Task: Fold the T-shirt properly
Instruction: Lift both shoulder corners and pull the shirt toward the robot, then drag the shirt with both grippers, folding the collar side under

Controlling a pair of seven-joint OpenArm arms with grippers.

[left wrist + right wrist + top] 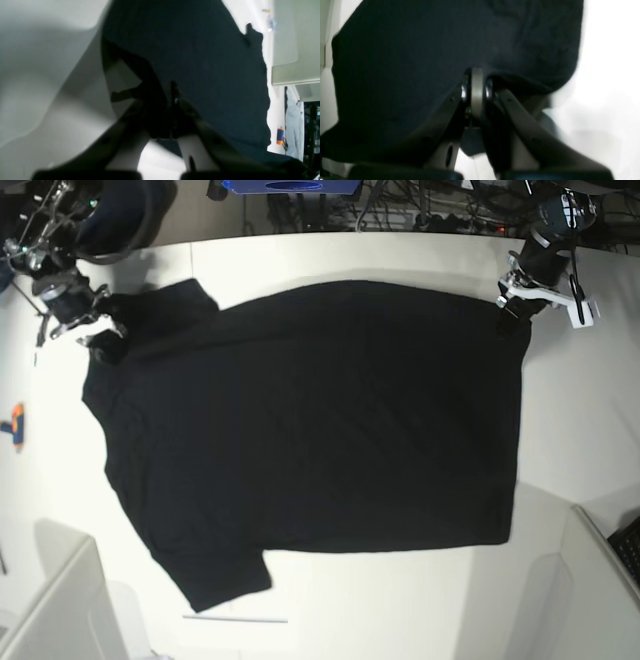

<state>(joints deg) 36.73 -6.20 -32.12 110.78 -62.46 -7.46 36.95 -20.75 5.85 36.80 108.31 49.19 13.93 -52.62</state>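
T-shirt partly on the white table, its far edge lifted, plain black side up. My left gripper is pinched on the hem corner, my right gripper clamped at the shoulder by the sleeve. Risk: thin pinches could slip under tension; uneven lift would skew the fold.

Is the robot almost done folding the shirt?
Not yet. The T-shirt is partly on the white table, its far edge lifted, plain side up. The left gripper and the right gripper are each shut on a far corner. Every fold is still left to do.
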